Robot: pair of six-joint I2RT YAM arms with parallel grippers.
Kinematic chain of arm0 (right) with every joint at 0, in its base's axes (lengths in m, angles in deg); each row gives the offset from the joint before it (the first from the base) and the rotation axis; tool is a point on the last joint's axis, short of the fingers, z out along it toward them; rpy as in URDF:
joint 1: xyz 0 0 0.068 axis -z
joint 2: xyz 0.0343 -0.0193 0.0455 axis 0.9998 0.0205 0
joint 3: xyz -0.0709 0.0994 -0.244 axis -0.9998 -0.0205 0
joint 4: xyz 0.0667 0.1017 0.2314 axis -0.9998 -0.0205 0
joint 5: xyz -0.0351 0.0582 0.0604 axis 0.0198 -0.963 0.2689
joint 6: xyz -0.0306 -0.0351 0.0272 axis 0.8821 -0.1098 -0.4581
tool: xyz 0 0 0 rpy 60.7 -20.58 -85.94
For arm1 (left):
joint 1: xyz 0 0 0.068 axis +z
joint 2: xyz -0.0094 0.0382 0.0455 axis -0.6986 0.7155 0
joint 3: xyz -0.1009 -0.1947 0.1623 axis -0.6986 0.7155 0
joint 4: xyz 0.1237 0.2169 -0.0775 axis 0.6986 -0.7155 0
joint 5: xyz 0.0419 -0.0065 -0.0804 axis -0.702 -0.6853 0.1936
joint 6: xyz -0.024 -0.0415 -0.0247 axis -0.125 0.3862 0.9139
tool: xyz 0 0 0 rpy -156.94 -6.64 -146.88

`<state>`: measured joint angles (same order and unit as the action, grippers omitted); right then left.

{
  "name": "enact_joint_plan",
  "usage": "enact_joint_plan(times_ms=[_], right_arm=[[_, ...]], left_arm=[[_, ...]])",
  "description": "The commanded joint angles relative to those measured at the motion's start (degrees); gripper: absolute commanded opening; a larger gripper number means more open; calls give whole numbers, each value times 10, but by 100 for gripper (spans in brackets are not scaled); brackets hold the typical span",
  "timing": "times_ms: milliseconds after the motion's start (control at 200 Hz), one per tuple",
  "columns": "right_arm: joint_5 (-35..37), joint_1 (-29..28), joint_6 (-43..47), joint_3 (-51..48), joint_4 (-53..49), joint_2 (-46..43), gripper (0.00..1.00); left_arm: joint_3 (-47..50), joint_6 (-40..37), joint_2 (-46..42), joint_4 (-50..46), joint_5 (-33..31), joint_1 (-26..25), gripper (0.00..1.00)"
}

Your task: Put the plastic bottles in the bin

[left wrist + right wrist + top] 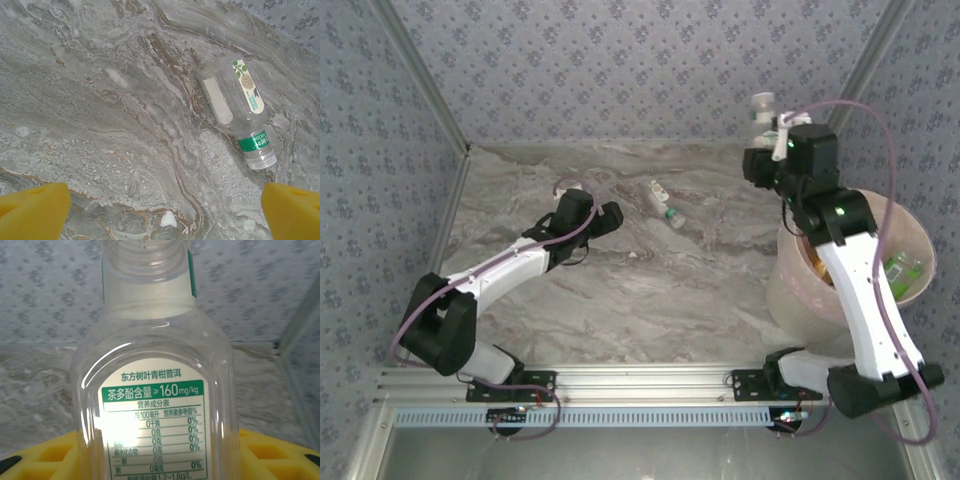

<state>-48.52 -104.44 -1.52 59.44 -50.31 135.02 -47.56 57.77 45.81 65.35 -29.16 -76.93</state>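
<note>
A clear plastic bottle [155, 385] with a green and white label stands upright between the yellow fingers [280, 455] of my right gripper [155, 460], which is shut on it. In the top view this bottle [763, 108] is held high near the back right corner by the right gripper [770, 130], just behind the pale pink bin [790, 290]. Another clear bottle [235, 105] with a green neck band lies on its side on the marble table [663, 203]. My left gripper [164, 212] is open wide with nothing in it, just short of that bottle, to its left [608, 215].
The bin holds bottles with green labels [905, 268]. Patterned walls close in the table at the back and on both sides. The right arm's white link [865, 290] reaches over the bin. A metal rail [640, 385] runs along the near edge.
</note>
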Motion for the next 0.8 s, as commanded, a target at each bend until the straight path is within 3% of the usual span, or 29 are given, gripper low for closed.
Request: enact_joint_plan(times_ms=[0,245,345,565,794], right_arm=[[137,29,22,21,-102,-49,52],[256,92,-22,26,-231,-102,51],[268,105,-29,9,-272,-116,53],[174,130,26,-33,-297,-155,58],[36,163,206,-18,-344,-149,66]], left_arm=[[-21,10,10,13,17,4,98],[-37,8,18,3,33,3,98],[-37,6,17,-1,36,3,98],[-37,6,18,-5,40,3,98],[-43,5,25,-6,45,3,98]])
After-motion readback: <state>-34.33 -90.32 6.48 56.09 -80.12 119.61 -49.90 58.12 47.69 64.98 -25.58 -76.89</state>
